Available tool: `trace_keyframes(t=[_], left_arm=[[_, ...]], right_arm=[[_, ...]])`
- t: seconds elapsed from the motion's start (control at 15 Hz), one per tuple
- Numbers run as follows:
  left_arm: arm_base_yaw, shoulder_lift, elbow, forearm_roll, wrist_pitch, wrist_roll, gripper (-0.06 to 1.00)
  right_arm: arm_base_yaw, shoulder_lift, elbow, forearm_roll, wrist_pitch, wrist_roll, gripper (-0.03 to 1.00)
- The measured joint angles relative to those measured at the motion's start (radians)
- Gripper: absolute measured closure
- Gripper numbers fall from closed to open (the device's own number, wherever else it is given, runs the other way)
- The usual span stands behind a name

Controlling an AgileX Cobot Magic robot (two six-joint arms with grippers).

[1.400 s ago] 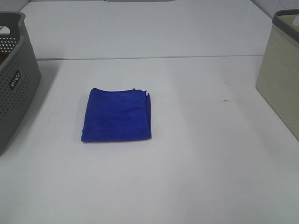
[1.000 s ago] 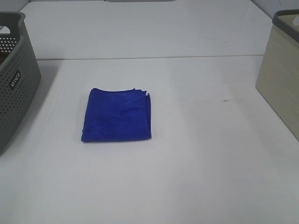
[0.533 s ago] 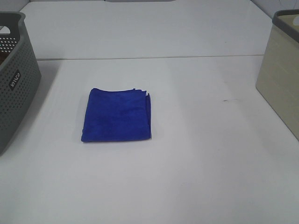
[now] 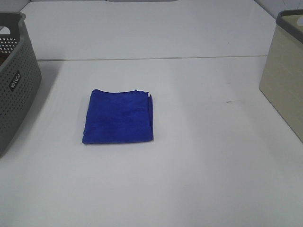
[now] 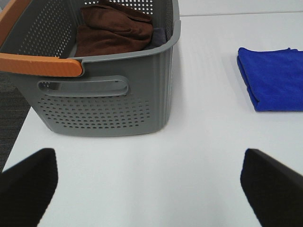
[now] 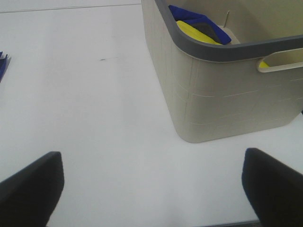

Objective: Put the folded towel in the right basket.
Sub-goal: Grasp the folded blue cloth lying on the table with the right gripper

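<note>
A folded blue towel (image 4: 118,117) lies flat on the white table, left of centre; it also shows in the left wrist view (image 5: 272,78), and a sliver of it shows at the edge of the right wrist view (image 6: 3,66). The right basket (image 4: 284,75) is beige with a grey rim and stands at the table's right edge; the right wrist view shows it (image 6: 227,94) holding blue and yellow cloths. My left gripper (image 5: 149,189) is open, well short of the towel. My right gripper (image 6: 151,184) is open beside the beige basket. Neither arm appears in the exterior high view.
A grey perforated basket (image 4: 14,80) stands at the table's left edge; the left wrist view shows it (image 5: 102,101) with an orange handle and a brown towel (image 5: 113,30) inside. A seam (image 4: 151,58) crosses the table behind the towel.
</note>
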State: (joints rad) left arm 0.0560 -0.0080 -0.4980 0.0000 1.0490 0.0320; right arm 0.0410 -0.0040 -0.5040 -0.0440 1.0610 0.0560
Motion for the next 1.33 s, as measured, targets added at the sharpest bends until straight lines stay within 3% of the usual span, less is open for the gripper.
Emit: trace_keyframes(t=[1.33], left_arm=[[0.0, 0.0, 0.0, 0.0, 0.0, 0.0, -0.03]], right_arm=[[0.0, 0.0, 0.0, 0.0, 0.0, 0.0, 0.0]])
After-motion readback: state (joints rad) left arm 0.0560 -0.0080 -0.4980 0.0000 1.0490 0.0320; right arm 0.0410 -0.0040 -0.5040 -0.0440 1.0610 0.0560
